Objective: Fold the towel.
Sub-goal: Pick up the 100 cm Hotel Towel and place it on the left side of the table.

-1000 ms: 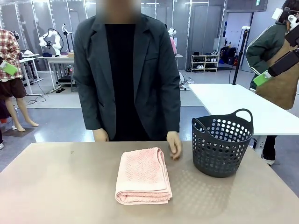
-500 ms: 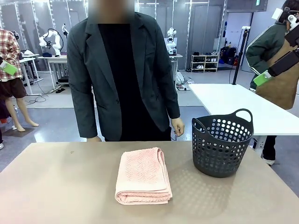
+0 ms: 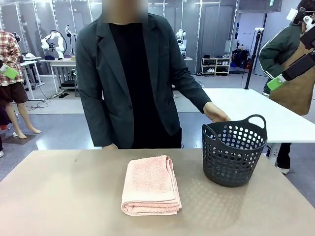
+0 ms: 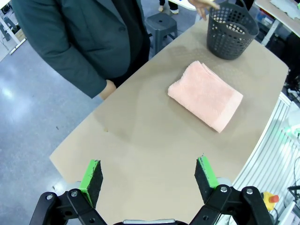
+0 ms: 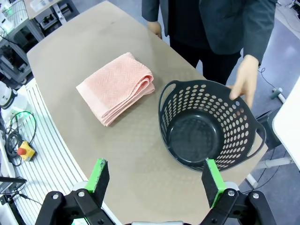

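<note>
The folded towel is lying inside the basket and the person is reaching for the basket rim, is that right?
Not quite. The folded towel lies on the table beside the basket, not inside it; the right wrist view shows the basket empty. The rest holds: the person's hand is reaching for the basket rim.

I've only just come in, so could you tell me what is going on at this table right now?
A salmon-pink towel lies already folded on the table, with nothing touching it. Beside it stands an empty dark perforated basket. The person across the table reaches one hand to the basket's rim; whether it touches is unclear. The other hand is at the table's edge. The left end effector and right end effector both hang open above the table, holding nothing.
</note>
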`<state>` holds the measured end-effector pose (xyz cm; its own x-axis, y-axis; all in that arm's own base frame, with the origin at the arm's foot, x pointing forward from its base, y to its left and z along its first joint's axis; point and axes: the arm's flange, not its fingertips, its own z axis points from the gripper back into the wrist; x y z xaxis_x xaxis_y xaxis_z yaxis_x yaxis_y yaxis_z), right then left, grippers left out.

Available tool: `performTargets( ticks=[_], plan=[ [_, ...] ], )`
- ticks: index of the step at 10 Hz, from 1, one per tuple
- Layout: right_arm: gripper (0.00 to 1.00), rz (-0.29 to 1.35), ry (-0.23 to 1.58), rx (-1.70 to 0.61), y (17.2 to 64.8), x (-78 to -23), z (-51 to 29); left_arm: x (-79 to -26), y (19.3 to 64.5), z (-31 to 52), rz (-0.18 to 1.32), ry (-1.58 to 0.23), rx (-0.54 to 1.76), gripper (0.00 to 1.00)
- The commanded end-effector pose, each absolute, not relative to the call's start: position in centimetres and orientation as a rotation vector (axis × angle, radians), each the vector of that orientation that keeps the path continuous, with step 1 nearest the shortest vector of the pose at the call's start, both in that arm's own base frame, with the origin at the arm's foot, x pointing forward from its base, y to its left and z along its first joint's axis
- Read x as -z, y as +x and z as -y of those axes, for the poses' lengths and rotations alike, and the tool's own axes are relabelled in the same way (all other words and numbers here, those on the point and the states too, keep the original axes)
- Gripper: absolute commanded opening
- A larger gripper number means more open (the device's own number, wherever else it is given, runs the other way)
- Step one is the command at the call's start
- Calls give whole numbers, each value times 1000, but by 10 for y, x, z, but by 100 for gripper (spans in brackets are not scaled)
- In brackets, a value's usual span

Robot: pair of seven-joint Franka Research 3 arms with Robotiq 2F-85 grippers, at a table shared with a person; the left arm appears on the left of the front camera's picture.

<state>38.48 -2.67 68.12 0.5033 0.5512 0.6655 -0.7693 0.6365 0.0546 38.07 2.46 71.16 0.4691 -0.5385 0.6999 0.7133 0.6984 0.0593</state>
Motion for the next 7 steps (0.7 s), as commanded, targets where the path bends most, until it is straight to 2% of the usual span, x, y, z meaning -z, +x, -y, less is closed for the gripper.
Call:
performTargets(
  ticks=[1,7],
  plan=[
    [100,647,366,-829,385,-683,27,-712,380,-23,755,-261,770,100],
    [100,647,366,-829,385,-683,27,-712,380,-23,755,-261,770,100]
  ],
)
